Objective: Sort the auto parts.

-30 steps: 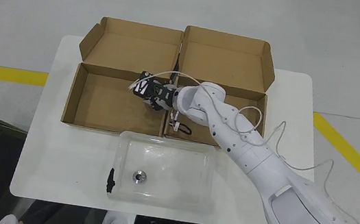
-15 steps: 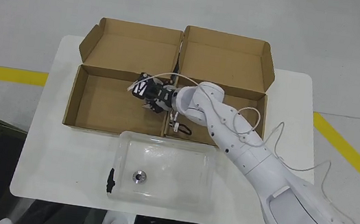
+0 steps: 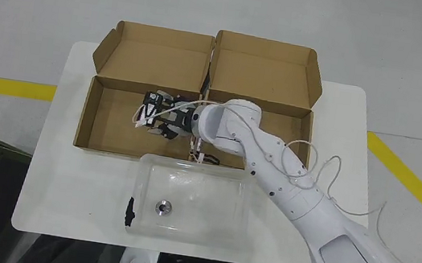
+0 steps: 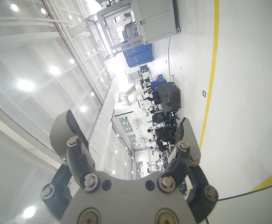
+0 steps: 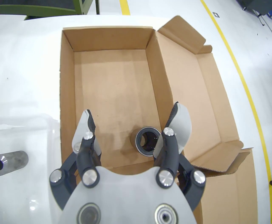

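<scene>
The left arm's jaws stand wide apart with nothing between them, directed into the hall and away from the white tabletop [image 3: 52, 166]. The right arm's jaws are also spread wide and hold nothing; they hang over the left brown cardboard box [image 5: 110, 84].

On the robot's side of these jaws, a small black part [image 3: 129, 213] lies at the left edge of the clear plastic tray [image 3: 217, 205], and a round silver metal part [image 3: 163, 205] lies near it inside the tray.

Under the right arm's jaws, on the box floor, rests a short black ring with a metal rim [image 5: 137, 142]. It looks much closer to one jaw than to the other, but that jaw is well above it and does not touch it. Beyond the arm stands the second brown cardboard box [image 3: 264, 74].

I judge the ring is sorted and the tray parts remain. The risk is the near jaw: a sideways move lower down could catch the ring and roll it against the box wall, because it is round and lies free.
</scene>
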